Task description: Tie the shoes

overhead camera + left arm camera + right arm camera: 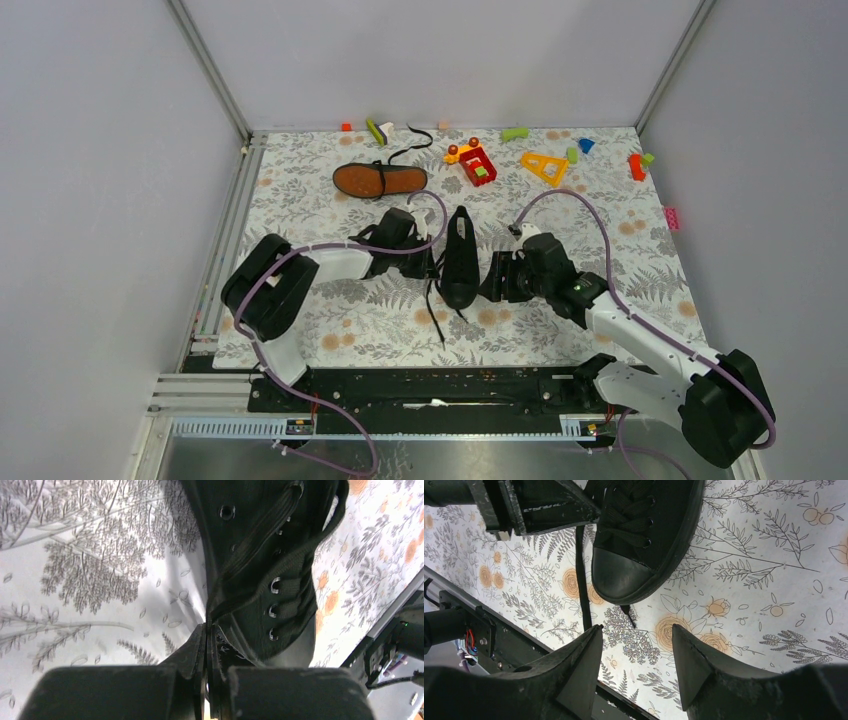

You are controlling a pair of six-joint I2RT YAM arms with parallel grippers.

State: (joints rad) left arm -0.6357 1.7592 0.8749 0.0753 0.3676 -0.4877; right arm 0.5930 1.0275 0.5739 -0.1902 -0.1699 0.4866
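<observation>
From above, the table (300, 330) shows a flowered cloth. The upright shoe (460, 258) stands near the middle, toe toward the near edge. The left gripper (430, 262) is pressed to its left flank and the right gripper (488, 284) sits just beside its right flank, so the two arms box it in. A loose lace (437, 312) trails from it toward the near edge. The tipped shoe (380, 180) lies on its side nearer the far edge, orange-brown sole showing, well apart from both arms. Toy blocks (478, 163) are scattered along the far edge and toward the far right corner, apart from the shoes.

In the left wrist view, the left fingers (190, 652) are closed tight together, tips against the eyelet side of the upright shoe, which fills the upper right. Whether a strand is nipped between them I cannot tell: it is black on black.

In the right wrist view, the right fingers (584, 670) stand apart and hold nothing, with only cloth between them, short of the toe cap. The lace lies on the cloth past the toe and ends just beside one fingertip. The left gripper's dark body hides the shoe's side at the upper left. A dark rail (499, 640) runs along the near edge.
</observation>
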